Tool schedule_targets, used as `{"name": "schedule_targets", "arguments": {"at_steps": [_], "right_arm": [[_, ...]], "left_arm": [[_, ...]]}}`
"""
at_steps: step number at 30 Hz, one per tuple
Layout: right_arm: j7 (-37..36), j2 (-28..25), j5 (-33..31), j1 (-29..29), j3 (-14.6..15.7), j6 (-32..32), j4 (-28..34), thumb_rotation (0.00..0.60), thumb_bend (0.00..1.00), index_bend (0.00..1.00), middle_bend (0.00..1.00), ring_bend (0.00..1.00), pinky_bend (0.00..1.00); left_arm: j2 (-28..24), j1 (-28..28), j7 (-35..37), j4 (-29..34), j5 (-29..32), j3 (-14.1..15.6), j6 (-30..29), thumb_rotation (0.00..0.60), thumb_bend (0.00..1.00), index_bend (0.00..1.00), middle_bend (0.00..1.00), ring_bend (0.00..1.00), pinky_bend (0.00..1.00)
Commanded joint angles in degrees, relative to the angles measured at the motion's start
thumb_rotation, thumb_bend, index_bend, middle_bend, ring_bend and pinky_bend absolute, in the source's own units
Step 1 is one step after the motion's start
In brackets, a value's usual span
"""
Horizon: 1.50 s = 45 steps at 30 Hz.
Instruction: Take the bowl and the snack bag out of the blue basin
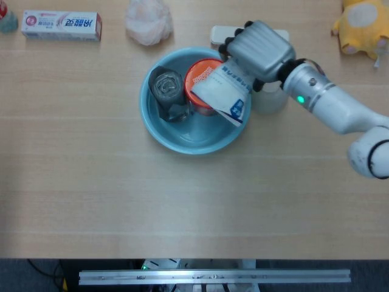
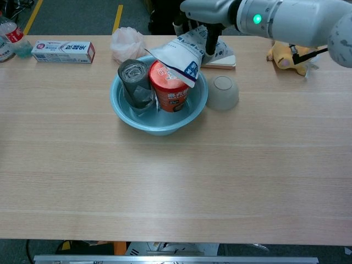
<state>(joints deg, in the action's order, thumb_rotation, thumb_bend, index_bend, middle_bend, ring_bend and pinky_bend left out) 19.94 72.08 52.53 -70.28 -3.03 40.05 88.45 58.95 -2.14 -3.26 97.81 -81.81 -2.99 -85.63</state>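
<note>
My right hand (image 1: 258,52) (image 2: 212,11) grips the white snack bag (image 1: 225,94) (image 2: 181,55) by its top. The bag hangs in the air over the right rim of the blue basin (image 1: 182,143) (image 2: 159,126). The pale bowl (image 2: 223,92) lies upside down on the table just right of the basin; in the head view the bowl (image 1: 271,100) is partly hidden under my wrist. Inside the basin stand an orange cup (image 1: 202,76) (image 2: 170,91) and a grey roll (image 1: 167,91) (image 2: 135,82). No left hand shows in either view.
A toothpaste box (image 1: 61,25) (image 2: 63,51) and a crumpled plastic bag (image 1: 148,21) (image 2: 125,43) lie at the back left. A flat white case (image 2: 220,58) sits behind the bowl. A yellow plush toy (image 1: 360,24) (image 2: 291,59) is at the back right.
</note>
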Motion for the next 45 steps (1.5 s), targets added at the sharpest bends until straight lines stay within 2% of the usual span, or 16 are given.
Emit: {"name": "schedule_targets", "arguments": {"at_steps": [1, 5, 9, 13, 21, 26, 32, 33, 39, 45], "right_arm": [[-4.5, -5.7, 7.0, 6.2, 2.4, 3.3, 5.6, 0.6, 0.08, 0.5, 0.49, 0.5, 0.54], [-7.1, -7.8, 12.0, 10.5, 5.0, 4.4, 6.8, 0.6, 0.08, 0.5, 0.49, 0.5, 0.54], [-8.2, -7.4, 15.2, 13.6, 7.1, 4.3, 6.3, 0.6, 0.08, 0.49, 0.49, 0.5, 0.54], [-8.7, -5.1, 16.6, 15.7, 8.3, 3.3, 3.9, 0.6, 0.08, 0.5, 0.49, 0.49, 0.54], [-7.7, 1.3, 17.3, 17.8, 8.6, 1.4, -2.0, 0.6, 0.08, 0.48, 0.44, 0.43, 0.52], [-7.0, 3.7, 17.9, 18.3, 8.8, -0.5, -4.6, 0.6, 0.08, 0.34, 0.36, 0.34, 0.45], [-7.0, 3.8, 18.1, 19.0, 8.4, -1.4, -5.2, 0.6, 0.08, 0.04, 0.16, 0.16, 0.33], [-7.0, 3.7, 18.1, 19.2, 8.3, -1.3, -5.0, 0.6, 0.08, 0.01, 0.14, 0.14, 0.32], [-7.5, 1.9, 18.0, 21.4, 7.6, 1.1, -3.6, 0.6, 0.08, 0.0, 0.1, 0.12, 0.3], [-9.4, -3.0, 15.7, 26.0, 5.9, 7.8, -0.1, 0.6, 0.09, 0.0, 0.11, 0.12, 0.3]], "left_arm": [[0.2, -0.5, -0.3, 0.2, -0.3, 0.0, 0.5, 0.6, 0.26, 0.25, 0.22, 0.21, 0.23], [0.6, -1.1, -0.8, 0.5, -1.0, 0.0, 1.0, 0.6, 0.26, 0.25, 0.22, 0.21, 0.23], [0.8, -1.6, -1.3, 0.8, -1.6, 0.1, 1.3, 0.6, 0.26, 0.25, 0.22, 0.21, 0.23], [0.9, -1.6, -1.5, 1.1, -1.9, 0.3, 1.1, 0.6, 0.26, 0.25, 0.22, 0.21, 0.23], [0.6, -1.2, -1.8, 1.4, -1.8, 0.6, 0.7, 0.6, 0.26, 0.25, 0.22, 0.21, 0.23], [0.5, -1.1, -1.7, 1.3, -1.6, 0.6, 0.7, 0.6, 0.26, 0.25, 0.22, 0.21, 0.23], [0.6, -1.2, -1.8, 1.2, -1.6, 0.6, 0.7, 0.6, 0.26, 0.25, 0.22, 0.21, 0.23], [0.6, -1.2, -1.8, 1.2, -1.6, 0.6, 0.7, 0.6, 0.26, 0.25, 0.22, 0.21, 0.23], [0.7, -1.4, -1.6, 1.0, -1.8, 0.5, 0.6, 0.6, 0.26, 0.25, 0.22, 0.21, 0.23], [0.6, -1.7, -0.7, 0.1, -2.1, 0.2, 0.7, 0.6, 0.26, 0.25, 0.22, 0.21, 0.23]]}}
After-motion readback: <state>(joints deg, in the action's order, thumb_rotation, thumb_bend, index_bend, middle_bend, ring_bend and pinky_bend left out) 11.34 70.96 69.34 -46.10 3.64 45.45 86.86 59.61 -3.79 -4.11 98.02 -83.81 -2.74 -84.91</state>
